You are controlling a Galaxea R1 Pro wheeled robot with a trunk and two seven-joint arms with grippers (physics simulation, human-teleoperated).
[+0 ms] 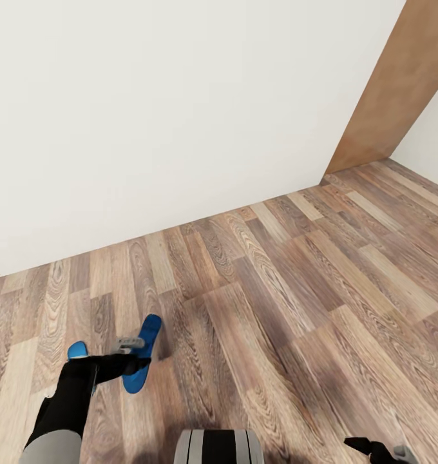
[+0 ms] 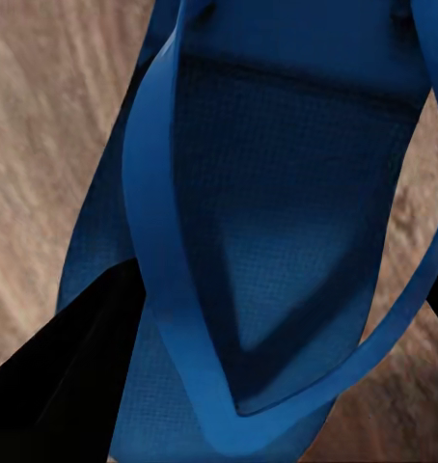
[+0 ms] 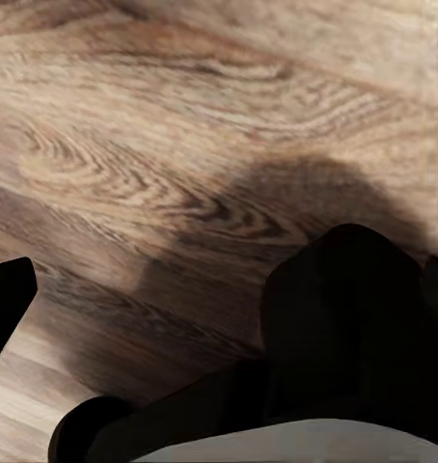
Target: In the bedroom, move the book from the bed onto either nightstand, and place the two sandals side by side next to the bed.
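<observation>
A bright blue sandal (image 1: 145, 348) sits at my left gripper (image 1: 133, 353) low over the wood-plank floor, casting a shadow to its right. In the left wrist view this sandal (image 2: 277, 222) is very close, straps toward the camera, with a dark finger (image 2: 74, 376) pressed against one long edge and a sliver of the other finger at the opposite edge. The toe of a second blue sandal (image 1: 77, 350) peeks out from behind my left forearm. My right gripper (image 1: 390, 451) hangs low at the bottom right, with nothing between its fingers. The book, bed and nightstand are out of view.
A white wall (image 1: 180, 116) runs across the view about a metre ahead. A tall brown wooden panel (image 1: 393, 90) stands at the far right where the wall ends. Plank floor (image 1: 296, 290) stretches right and forward. My base (image 1: 219, 448) shows at the bottom edge.
</observation>
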